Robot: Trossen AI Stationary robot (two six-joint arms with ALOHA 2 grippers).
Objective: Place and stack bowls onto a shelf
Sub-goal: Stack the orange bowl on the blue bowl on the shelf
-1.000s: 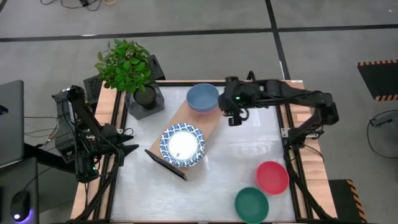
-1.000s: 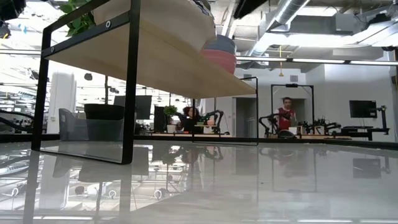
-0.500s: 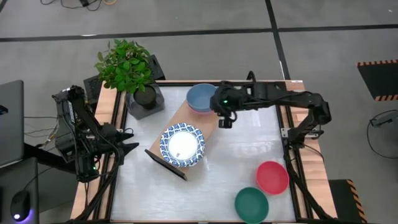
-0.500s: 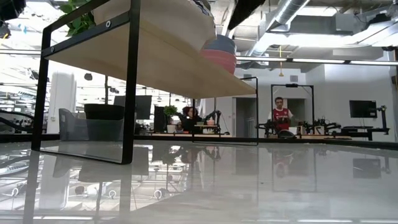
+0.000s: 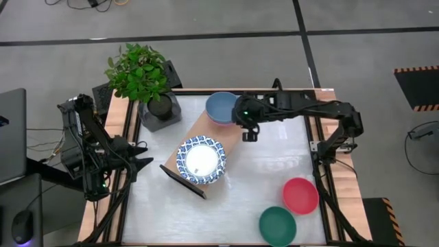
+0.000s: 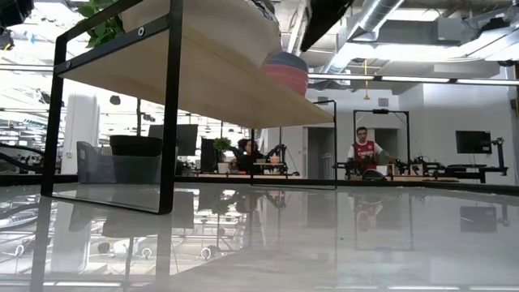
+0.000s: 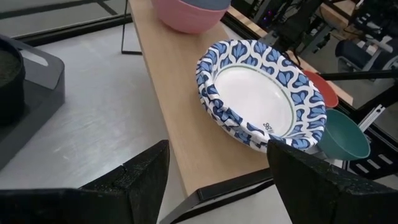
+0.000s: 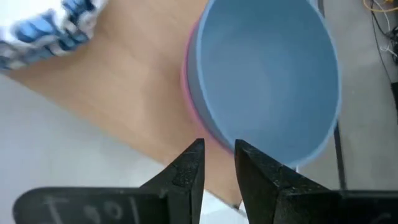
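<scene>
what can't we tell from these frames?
- How many patterned dishes are stacked: high view sees only the top one; left wrist view shows rims overlapping.
- Pink bowl under the slate blue bowl: inside covered; only the outer side shows.
- Right gripper contact with the bowls: unclear, fingers narrowly apart.
- Red bowl and teal bowl: missing from low view.

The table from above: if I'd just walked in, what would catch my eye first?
Probably the stack of white dishes with blue patterned rims on the near end of the wooden shelf, and the slate blue bowl nested in a pink bowl at its far end. The right claw hangs beside that pair, fingers only slightly apart. A red bowl and a teal green bowl wait on the table's right, and a potted plant stands at the back left.
</scene>
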